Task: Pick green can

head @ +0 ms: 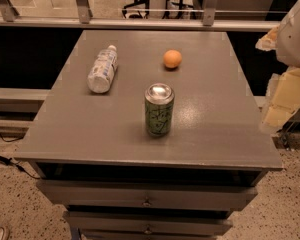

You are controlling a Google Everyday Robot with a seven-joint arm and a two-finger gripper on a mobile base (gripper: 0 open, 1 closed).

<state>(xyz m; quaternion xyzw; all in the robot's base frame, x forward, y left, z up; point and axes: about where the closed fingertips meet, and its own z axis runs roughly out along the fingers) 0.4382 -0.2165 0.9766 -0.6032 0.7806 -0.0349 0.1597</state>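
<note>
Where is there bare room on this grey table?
Bare: front strip before the light green can, and right side, beside which the gripper hangs off the grey table. Busier: back, by the clear plastic bottle and round orange fruit.

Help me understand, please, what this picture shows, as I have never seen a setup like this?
There is only one picture. It comes from a camera that looks down at a grey table from its front; where the camera is mounted is not known.

The pale shapes at the right edge of the picture are part of a robot's single arm. Its gripper, the part meant for grasping, hangs beside the table's right side, away from everything on top.

Three things are on the table. A green can stands upright near the middle; this is what the robot should pick up. A plastic bottle lies on its side at the back left. An orange sits behind the can. Drawers are below the top.

Nothing on the table is held yet.
</note>
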